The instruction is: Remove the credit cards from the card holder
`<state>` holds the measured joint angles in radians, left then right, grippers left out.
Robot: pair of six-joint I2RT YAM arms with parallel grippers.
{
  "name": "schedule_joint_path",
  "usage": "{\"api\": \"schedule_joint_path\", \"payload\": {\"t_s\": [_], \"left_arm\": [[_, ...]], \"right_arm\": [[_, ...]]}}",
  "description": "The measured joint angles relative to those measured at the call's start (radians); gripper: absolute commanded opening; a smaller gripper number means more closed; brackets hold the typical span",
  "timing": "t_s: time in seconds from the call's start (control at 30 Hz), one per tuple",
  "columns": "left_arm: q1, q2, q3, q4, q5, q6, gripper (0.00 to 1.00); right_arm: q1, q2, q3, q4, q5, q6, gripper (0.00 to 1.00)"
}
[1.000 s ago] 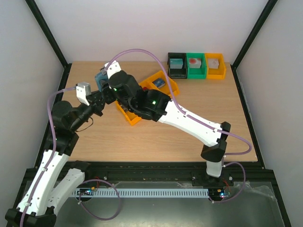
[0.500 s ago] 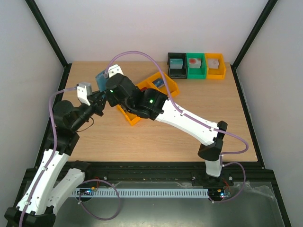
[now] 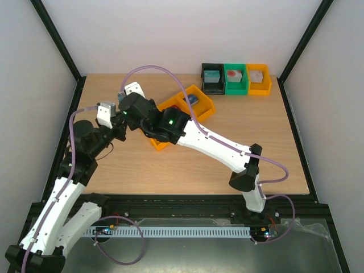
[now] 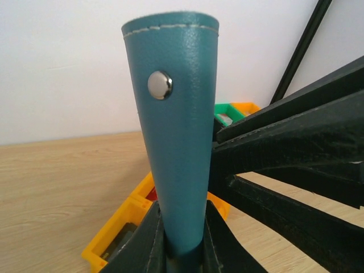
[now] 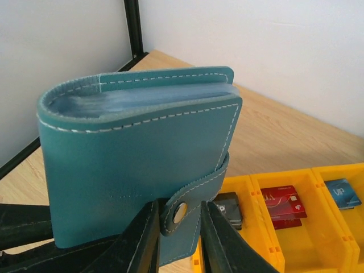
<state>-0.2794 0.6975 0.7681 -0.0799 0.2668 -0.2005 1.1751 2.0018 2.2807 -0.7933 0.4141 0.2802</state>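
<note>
A closed teal card holder (image 5: 136, 165) stands upright, its lower end clamped in my left gripper (image 4: 183, 213), which is shut on it. A strap with a metal snap (image 5: 179, 211) wraps its front edge. My right gripper (image 5: 177, 215) has one finger on each side of that strap tab, not yet closed on it. The credit cards lie in a yellow tray behind: a dark one (image 5: 228, 206), a red one (image 5: 282, 203) and a blue one (image 5: 343, 193). In the top view both grippers meet at the table's left (image 3: 122, 111), and they hide the holder.
The yellow compartment tray (image 3: 206, 101) lies slanted just right of the grippers. Black (image 3: 213, 81), green (image 3: 234, 81) and yellow (image 3: 257, 79) bins stand in a row at the back right. A black frame post and the left wall are close by.
My right gripper has moved down to the holder and its jaws have narrowed around the strap. The left arm has shifted slightly, still holding the holder.
</note>
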Motion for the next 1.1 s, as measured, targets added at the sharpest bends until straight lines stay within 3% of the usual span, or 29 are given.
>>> {"api": "schedule_joint_path", "payload": {"t_s": [0.13,0.3,0.5,0.6,0.83,0.93,1.0,1.1], "left_arm": [[-0.016,0.0,-0.019,0.003,-0.044,0.053,0.02],[-0.032,-0.001,-0.051,0.032,-0.1,0.113,0.02],[-0.055,-0.001,-0.095,0.076,-0.146,0.191,0.02],[-0.069,-0.008,-0.108,0.081,-0.138,0.24,0.02],[-0.102,-0.096,-0.107,0.158,-0.095,0.377,0.02],[-0.101,-0.096,-0.107,0.154,-0.094,0.396,0.02],[-0.097,-0.092,-0.107,0.142,-0.079,0.386,0.02],[-0.084,-0.075,-0.098,0.117,-0.005,0.324,0.02]], "right_arm": [[-0.011,0.016,0.006,-0.013,-0.032,0.023,0.17],[-0.042,0.032,0.017,-0.021,-0.134,0.086,0.02],[-0.087,0.033,0.005,-0.039,-0.236,0.141,0.02],[-0.128,-0.005,-0.091,-0.019,-0.24,0.147,0.02],[-0.493,-0.117,-0.5,0.04,-0.153,0.116,0.02],[-0.607,-0.214,-0.636,0.055,-0.205,0.048,0.02],[-0.619,-0.293,-0.667,0.061,-0.249,0.0,0.05],[-0.597,-0.425,-0.658,0.095,-0.398,-0.09,0.3]]}}
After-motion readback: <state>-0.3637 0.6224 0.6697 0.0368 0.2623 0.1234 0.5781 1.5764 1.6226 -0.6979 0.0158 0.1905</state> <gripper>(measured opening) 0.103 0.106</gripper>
